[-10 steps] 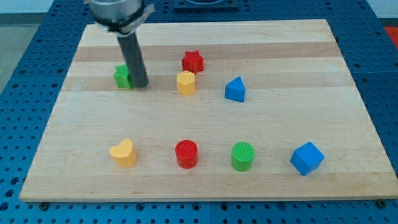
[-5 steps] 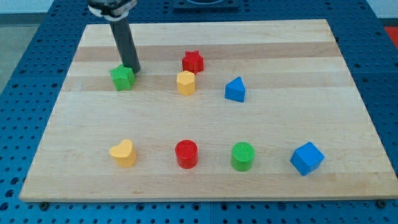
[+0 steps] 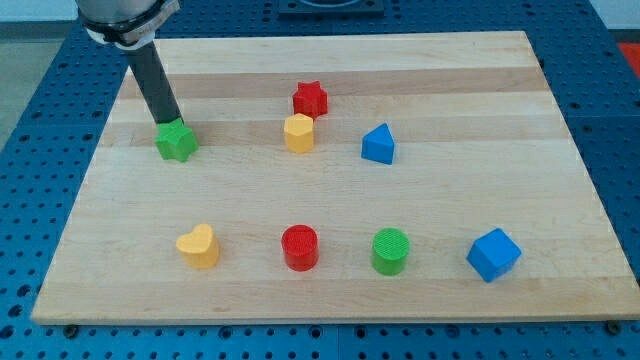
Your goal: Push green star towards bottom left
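The green star (image 3: pixel 177 141) lies on the wooden board (image 3: pixel 330 250) in its upper left part. My tip (image 3: pixel 170 121) stands just above the star in the view, touching or almost touching its top edge. The dark rod rises from there to the view's upper left.
A red star (image 3: pixel 310 98), a yellow hexagonal block (image 3: pixel 298 132) and a blue triangular block (image 3: pixel 378 144) lie at upper middle. Along the bottom lie a yellow heart (image 3: pixel 198 246), a red cylinder (image 3: pixel 299 247), a green cylinder (image 3: pixel 391 250) and a blue cube (image 3: pixel 493 254).
My tip moved from the star's right side up and to the left, to its top edge. The green star slid left and slightly down.
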`<state>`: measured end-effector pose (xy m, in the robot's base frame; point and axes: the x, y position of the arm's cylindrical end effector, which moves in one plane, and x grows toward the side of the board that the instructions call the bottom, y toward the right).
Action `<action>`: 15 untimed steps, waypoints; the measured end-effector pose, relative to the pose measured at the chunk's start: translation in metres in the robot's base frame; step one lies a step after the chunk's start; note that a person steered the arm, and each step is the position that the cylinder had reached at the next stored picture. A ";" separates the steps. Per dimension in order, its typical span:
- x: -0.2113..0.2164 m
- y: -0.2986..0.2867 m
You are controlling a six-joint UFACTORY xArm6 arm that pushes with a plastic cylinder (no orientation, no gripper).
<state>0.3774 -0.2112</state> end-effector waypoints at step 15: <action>0.067 -0.011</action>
<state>0.4445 -0.2223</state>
